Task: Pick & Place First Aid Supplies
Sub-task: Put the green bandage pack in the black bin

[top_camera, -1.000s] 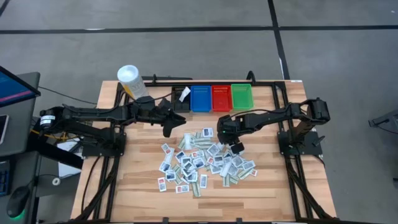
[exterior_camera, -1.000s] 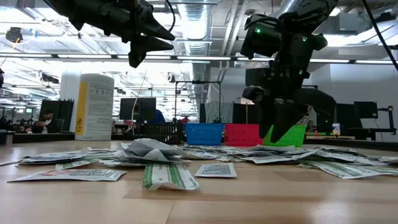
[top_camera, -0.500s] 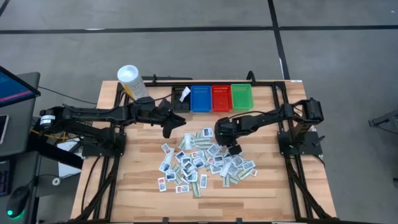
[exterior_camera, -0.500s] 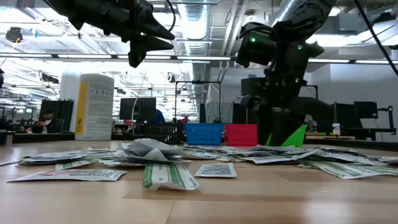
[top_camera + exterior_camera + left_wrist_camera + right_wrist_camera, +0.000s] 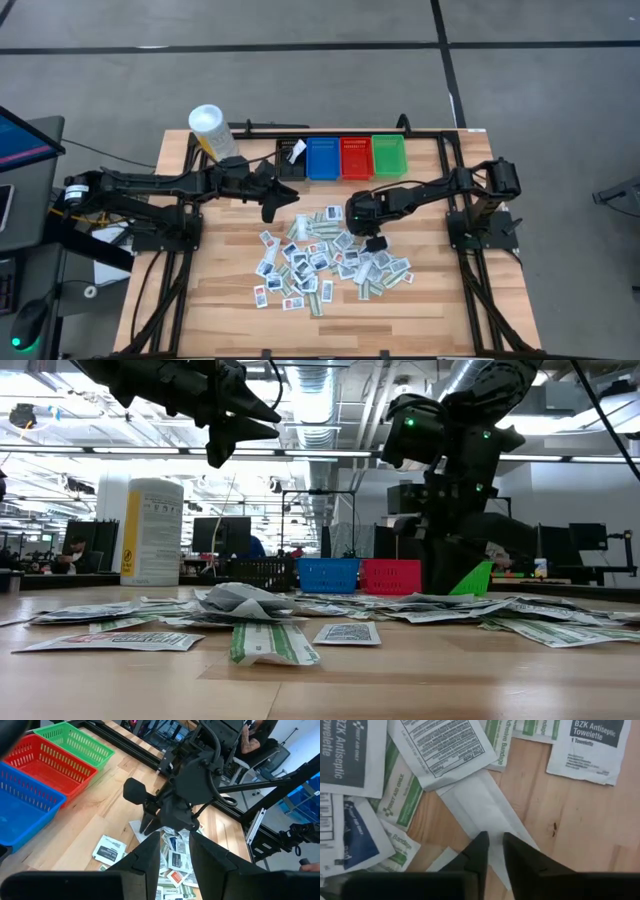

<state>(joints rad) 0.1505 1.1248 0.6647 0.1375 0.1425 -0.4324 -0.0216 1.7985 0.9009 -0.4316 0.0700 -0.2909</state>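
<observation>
The right gripper (image 5: 374,240) is down on the far right edge of the heap of first aid packets (image 5: 325,262), which lies spread on the wooden table (image 5: 220,300) near its middle. In the right wrist view its two dark fingers (image 5: 479,851) stand close together, only a slim gap between them, pressed on a plain white packet (image 5: 485,807) that lies printed side down on the bare wood. Whether the packet is truly pinched between the tips cannot be told, because the fingers cover the spot. Around it, green-striped bandage packets (image 5: 395,795) and an antiseptic towelette packet (image 5: 595,745) run off the picture's edges, so their print is cut off.

The left gripper (image 5: 272,211) hangs above the table, left of the heap and near the black bin (image 5: 291,158); its fingers (image 5: 150,857) stand moderately apart with nothing between them.

Beyond the heap, on the far side, sit the blue bin (image 5: 322,157), red bin (image 5: 355,156) and green bin (image 5: 388,154). In the low view, the right arm hides most of the green bin.
</observation>
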